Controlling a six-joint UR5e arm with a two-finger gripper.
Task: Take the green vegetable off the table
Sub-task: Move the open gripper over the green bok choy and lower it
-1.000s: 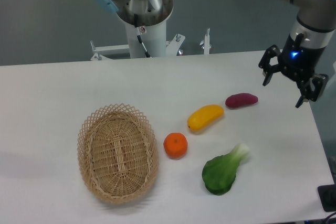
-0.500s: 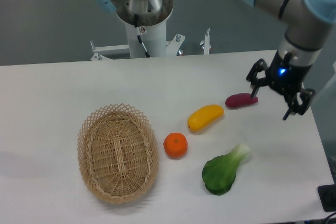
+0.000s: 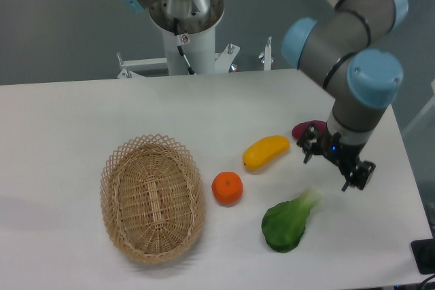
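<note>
I see the pincer (image 3: pixel 335 166) spread wide, empty — still well above the green vegetable (image 3: pixel 287 220) lying on the worktop (image 3: pixel 68 113).

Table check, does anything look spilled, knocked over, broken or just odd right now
Nothing stands out. The basket sits upright and empty on the table. The orange, yellow fruit and green vegetable lie apart and look intact. The purple vegetable is partly hidden behind the arm. The open gripper hovers above the vegetable's stalk end.
</note>
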